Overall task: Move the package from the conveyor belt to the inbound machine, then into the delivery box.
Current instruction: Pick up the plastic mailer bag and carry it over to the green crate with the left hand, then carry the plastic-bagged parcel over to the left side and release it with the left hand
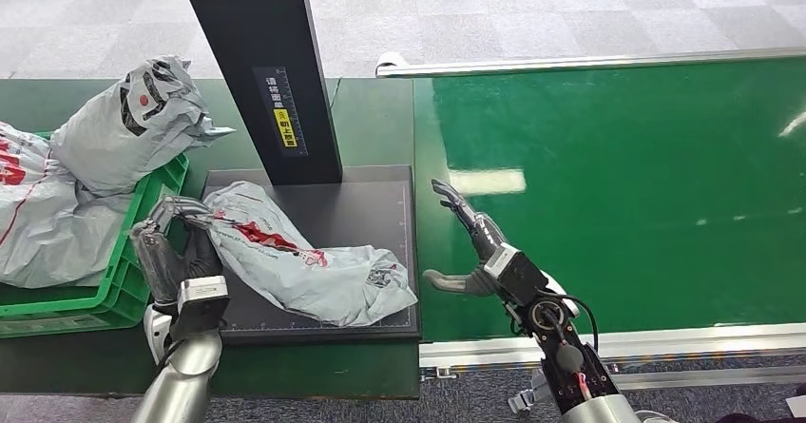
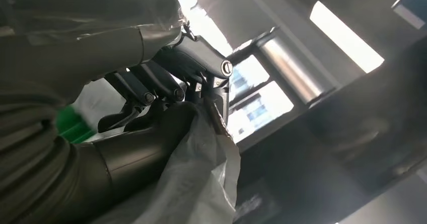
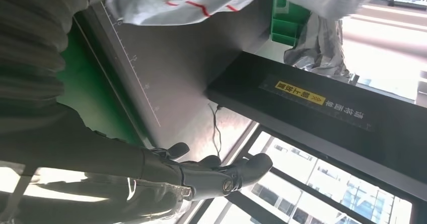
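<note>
**Package on the scanner plate, left hand on its end**

On the far left a green crate (image 1: 114, 290) holds several grey mail bags, heaped above its rim. Just beside it, the left hand (image 1: 181, 252) has its fingers curled over the far-left end of the package (image 1: 304, 266), a limp grey plastic bag with red print. The left wrist view shows the thumb and dark fingers pinching a fold of the film, so the hand is clamped on the bag.

The package lies slantwise on the dark plate of the inbound machine (image 1: 380, 214), in front of its black post (image 1: 261, 62). It has left the conveyor belt (image 1: 618, 176) and has not reached the crate.

Risks, as I judge them: the hold is on loose film at one end only, so on lifting the bag may sag and drag across the plate, or slip out of the pinch. The crate is already heaped, so a bag dropped on top could slide off.

Further right, the right hand (image 1: 470, 242) hovers at the belt's edge, fingers spread, holding nothing.
</note>
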